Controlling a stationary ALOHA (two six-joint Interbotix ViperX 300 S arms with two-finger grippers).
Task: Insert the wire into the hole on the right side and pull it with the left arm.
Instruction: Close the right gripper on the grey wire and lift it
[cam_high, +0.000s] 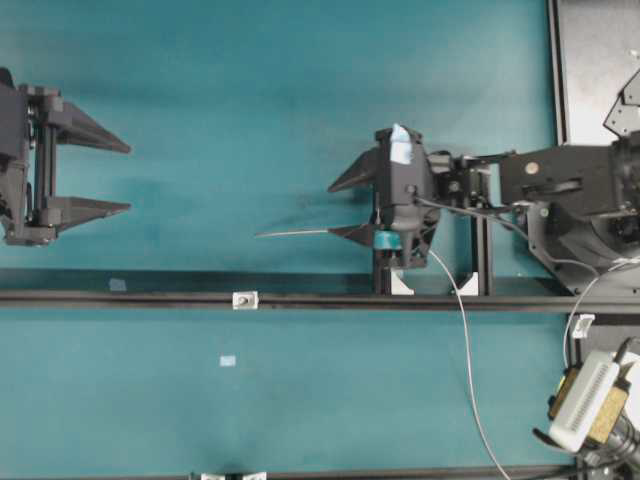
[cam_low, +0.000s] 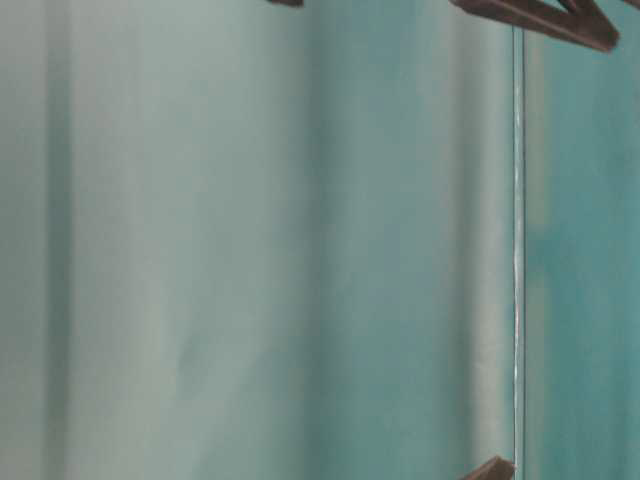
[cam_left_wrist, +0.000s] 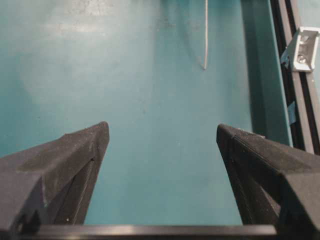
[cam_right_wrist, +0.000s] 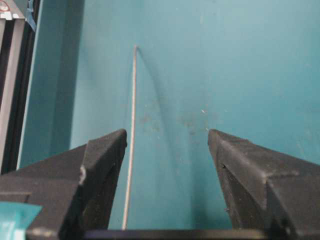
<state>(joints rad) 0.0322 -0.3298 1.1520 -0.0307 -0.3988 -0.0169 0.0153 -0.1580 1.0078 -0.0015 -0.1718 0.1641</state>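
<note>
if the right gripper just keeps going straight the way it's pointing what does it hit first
Probably nothing soon. The right gripper points left across bare teal table; the wire runs along inside its jaws. Farther off, the open left gripper roughly faces it.

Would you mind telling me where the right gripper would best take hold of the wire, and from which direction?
Probably on the straight stiff end of the wire, a little back from its tip. That stretch is raised off the table, running lengthwise between the open fingers of the right gripper, close to the taped one. Come down from above with the fingers straddling it, leaving the tip free for the hole.
</note>
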